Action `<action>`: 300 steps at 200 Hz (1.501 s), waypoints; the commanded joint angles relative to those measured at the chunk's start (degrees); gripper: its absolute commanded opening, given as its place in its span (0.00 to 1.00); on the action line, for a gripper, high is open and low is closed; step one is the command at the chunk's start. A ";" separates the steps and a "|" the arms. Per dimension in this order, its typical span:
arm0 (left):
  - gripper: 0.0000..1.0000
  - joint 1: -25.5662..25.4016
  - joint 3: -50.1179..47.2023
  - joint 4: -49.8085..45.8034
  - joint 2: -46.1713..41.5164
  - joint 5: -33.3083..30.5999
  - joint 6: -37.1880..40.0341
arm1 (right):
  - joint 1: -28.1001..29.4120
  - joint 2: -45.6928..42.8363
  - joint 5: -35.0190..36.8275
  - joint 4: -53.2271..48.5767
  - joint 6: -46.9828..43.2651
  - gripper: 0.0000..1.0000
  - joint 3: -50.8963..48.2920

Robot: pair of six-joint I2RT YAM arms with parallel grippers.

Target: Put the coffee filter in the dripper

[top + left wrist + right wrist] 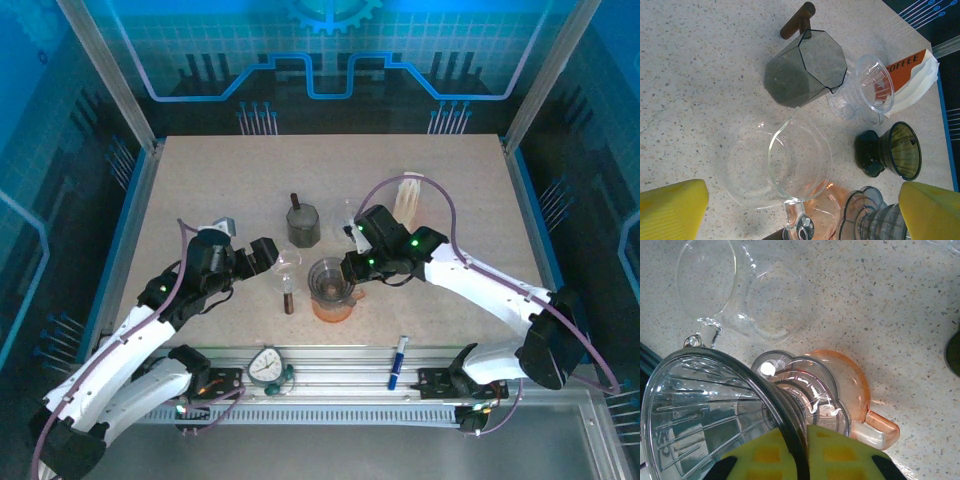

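Right tool (799, 457) is clamped on the rim of the grey dripper (705, 410), whose base is held at the mouth of the orange server (840, 385). It is probably being steadied there to receive the paper, though whether it is fully seated cannot be told. Spread wide and empty, the left tool (802, 209) is poised over the glass jug (785, 165) and is judged free to fetch. The filters (922, 82) are kept in an orange-printed pack at the far side of the desk (700, 60), just beside a clear dripper (872, 87). They lie beyond the dark pot (805, 70), apart from both tools.
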 commanded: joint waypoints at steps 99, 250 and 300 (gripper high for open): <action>0.99 0.60 -0.49 0.31 0.16 2.20 0.69 | -0.31 -3.70 3.20 -4.00 -1.05 0.65 1.40; 0.99 0.55 0.13 3.53 3.84 7.11 0.94 | -27.41 5.63 20.20 5.30 -9.48 0.43 9.99; 0.99 0.60 -0.58 4.37 3.99 6.99 1.32 | -28.95 15.48 17.68 11.18 -7.84 0.41 15.22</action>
